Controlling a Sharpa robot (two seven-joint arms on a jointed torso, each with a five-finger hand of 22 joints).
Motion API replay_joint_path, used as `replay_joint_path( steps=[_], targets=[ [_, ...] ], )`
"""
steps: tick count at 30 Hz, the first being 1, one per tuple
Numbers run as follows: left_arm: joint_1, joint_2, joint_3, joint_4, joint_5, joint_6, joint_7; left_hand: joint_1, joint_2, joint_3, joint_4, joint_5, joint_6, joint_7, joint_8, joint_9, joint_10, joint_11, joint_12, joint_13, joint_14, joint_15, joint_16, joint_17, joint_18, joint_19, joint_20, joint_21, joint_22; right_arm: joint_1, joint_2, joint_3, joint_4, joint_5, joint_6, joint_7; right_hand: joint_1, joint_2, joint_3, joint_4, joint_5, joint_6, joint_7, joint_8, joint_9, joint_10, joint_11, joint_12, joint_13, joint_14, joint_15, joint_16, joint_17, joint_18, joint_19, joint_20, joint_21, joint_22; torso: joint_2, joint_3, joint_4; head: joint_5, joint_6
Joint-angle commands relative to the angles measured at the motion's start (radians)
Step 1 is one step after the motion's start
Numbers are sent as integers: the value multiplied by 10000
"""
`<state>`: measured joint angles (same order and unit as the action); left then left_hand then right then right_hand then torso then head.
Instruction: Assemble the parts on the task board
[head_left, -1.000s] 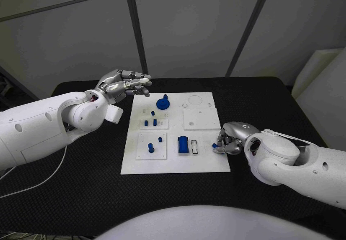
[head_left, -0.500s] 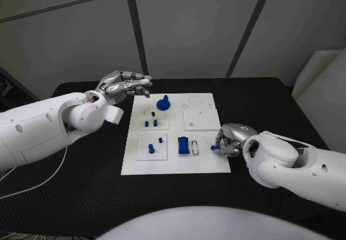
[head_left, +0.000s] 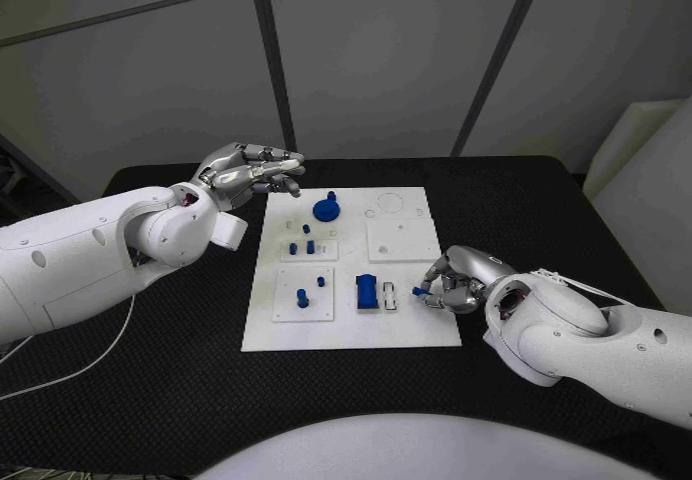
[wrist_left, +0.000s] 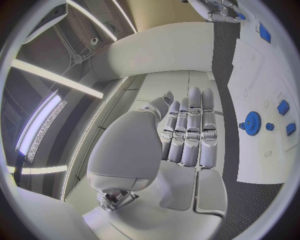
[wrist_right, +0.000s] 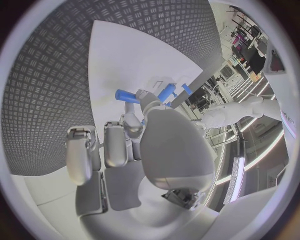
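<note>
Black surface (head_left: 173, 380) w/ white board (head_left: 411, 325) in middle. L hand (head_left: 248, 168) up off board's far-left corner, fingers curled, holds nothing. R hand (head_left: 456, 281) at board's right edge, pinches small blue part (head_left: 420, 292) (wrist_right: 125, 95) just above the board.

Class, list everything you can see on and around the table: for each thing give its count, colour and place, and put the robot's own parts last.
Table: one, black, under everything.
Task board: one, white, mid-table.
Gear-shaped part: one, blue, far end of the board.
Small pegs: several, blue, board's left side.
Block part: one, blue, near middle of the board.
Small part: one, blue, pinched by the right hand at the board's right edge.
Cable: one, white, on the table's left.
Left hand: silver, fingers curled, beyond the board's far left corner.
Right hand: silver, at the board's right edge.
</note>
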<state>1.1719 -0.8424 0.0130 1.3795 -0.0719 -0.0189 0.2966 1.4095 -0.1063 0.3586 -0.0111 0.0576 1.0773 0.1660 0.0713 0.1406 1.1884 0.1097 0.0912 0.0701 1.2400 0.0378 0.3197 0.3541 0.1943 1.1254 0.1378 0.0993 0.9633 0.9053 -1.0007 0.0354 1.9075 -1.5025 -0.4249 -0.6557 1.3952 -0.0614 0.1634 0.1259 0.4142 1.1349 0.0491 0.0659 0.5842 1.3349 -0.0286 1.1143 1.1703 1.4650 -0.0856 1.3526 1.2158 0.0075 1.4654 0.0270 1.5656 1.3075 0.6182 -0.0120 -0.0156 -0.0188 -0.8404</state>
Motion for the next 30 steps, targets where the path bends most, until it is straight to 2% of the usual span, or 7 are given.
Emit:
replay_joint_path(
  steps=[1,11,17,21,30],
  targets=[
    [8,17,7,11,5,135,23,-1,83,-3,-60,-41,-69,0,-24,15,-83,-19,-41,-11,36,18,-60,14,-170,81,-11,-62,-14,18,71,33,79,846,-752,303,-238,-53,-2,70,38,103,-50,11,73,43,4,15,3,402,-83,47,5,-75,1054,-81,52,2633,11,-4,-2,22,-5],
    [8,22,7,22,5,141,22,-1,83,-3,-60,-41,-69,0,-24,15,-83,-19,-41,-11,36,18,-60,14,-170,81,-11,-62,-14,27,553,75,-213,1232,-387,162,-517,-39,12,223,39,127,-66,14,86,88,-7,49,43,408,-90,58,28,-75,1054,-90,52,2633,12,-8,3,44,-29],
    [8,29,7,28,5,160,14,-1,83,-3,-60,-41,-69,0,-24,15,-83,-19,-41,-11,36,18,-60,14,-170,81,-11,-62,-14,40,911,81,-555,1212,-9,-122,-1024,4,-19,613,39,384,-162,91,165,182,-79,104,96,402,-131,29,-11,-75,1054,-117,52,2633,11,-8,2,66,-39],
    [9,25,7,31,5,166,3,-1,83,-3,-60,-41,-69,0,-24,15,-83,-19,-41,-11,36,18,-60,14,-170,81,-11,-62,-14,46,1166,85,-780,989,146,-378,-1330,-59,-90,866,-57,629,-238,171,267,307,-142,221,202,398,-182,8,-33,-75,1054,-162,52,2633,16,0,-18,84,-47],
    [9,47,8,37,5,350,-31,-17,81,-14,-59,-43,-75,0,-26,15,-88,-15,-43,-12,35,23,-75,18,-174,79,-8,-71,-20,57,1537,88,-1060,860,193,-491,-1387,-74,-102,924,-89,667,-252,175,290,343,-154,264,243,399,-195,9,-29,-75,1054,-176,52,2633,17,3,-5,85,-77]
  ],
)
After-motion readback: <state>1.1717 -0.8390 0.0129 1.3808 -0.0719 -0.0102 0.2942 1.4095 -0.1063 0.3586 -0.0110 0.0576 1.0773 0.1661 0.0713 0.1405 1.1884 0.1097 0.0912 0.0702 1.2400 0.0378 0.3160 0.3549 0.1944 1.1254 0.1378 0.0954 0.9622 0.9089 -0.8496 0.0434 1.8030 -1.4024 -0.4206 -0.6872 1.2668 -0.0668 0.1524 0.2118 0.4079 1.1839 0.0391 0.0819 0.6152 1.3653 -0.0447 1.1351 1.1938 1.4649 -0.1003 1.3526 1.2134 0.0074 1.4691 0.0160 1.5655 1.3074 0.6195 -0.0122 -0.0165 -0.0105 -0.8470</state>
